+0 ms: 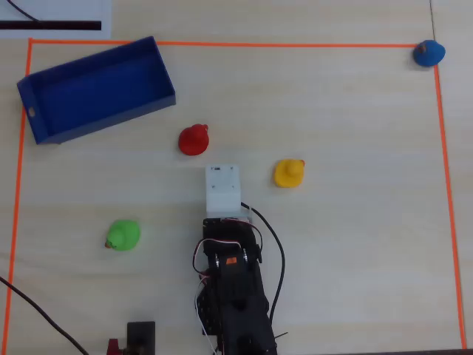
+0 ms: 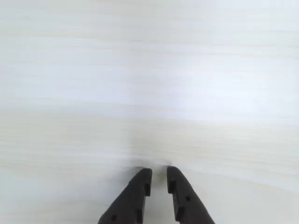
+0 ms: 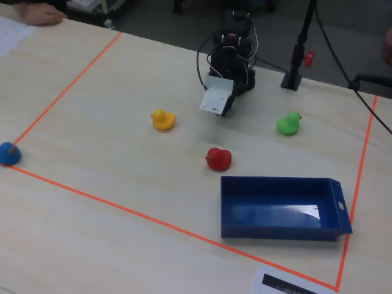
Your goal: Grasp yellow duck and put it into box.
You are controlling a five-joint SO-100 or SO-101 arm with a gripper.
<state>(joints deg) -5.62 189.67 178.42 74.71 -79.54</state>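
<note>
Overhead view, L to R: the box [image 1: 96, 89], blue w/ low walls, sits tilted in the upper-left corner of the area marked by orange tape [image 1: 222, 44], empty inside. Below it, well apart, the green duck [image 1: 123, 235] on the desk [image 1: 355, 244]. Next the red duck [image 1: 194, 140], just right of the box's near corner, not touching. Center: the arm [image 1: 230, 288], black, cables looping off its side, w/ a white wrist block [image 1: 222, 191] pointing up-frame; red duck sits just above-left of that block. Right of the block, near but apart, the yellow duck [image 1: 289, 173], upright on bare desk, outside the box and well apart from it. Far upper-right, a blue duck [image 1: 428, 53] sits right on the tape corner.

Wrist view: only pale wood desk ahead; the gripper [image 2: 159, 175] enters from the bottom edge, two dark fingers w/ a narrow gap between tips, nearly closed, nothing between them. No duck in sight here.

Fixed view (opposite side, so mirrored): blue duck [image 3: 8, 153] far left on the tape, yellow duck [image 3: 163, 119] left of the arm [image 3: 231, 49], red duck [image 3: 218, 158] mid, green duck [image 3: 288, 123] right, box [image 3: 282, 208] at lower right. Yellow duck stands clear of the gripper end, untouched.
</note>
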